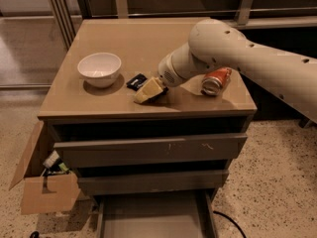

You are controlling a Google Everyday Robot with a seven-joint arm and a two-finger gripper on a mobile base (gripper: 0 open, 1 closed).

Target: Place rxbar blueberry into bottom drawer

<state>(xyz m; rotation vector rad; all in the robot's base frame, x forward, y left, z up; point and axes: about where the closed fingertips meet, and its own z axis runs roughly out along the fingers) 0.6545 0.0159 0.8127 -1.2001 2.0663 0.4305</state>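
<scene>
One arm (237,53) angled down, jaws on cabinet top (124,38) beside rxbar blueberry (136,81); opening unclear.

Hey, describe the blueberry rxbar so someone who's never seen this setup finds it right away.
On the tan cabinet top, look between the white bowl and the gripper, which is low near the front edge. The rxbar blueberry lies flat there, beside the gripper. It is the only small dark flat thing; the bowl is round and white, the can orange-red.

I see my hand (148,90) low over the table (124,33); rxbar blueberry (136,81) just behind-left of it, bowl (99,68) farther left, can (216,81) right, bottom drawer (153,219) below, in front.
</scene>
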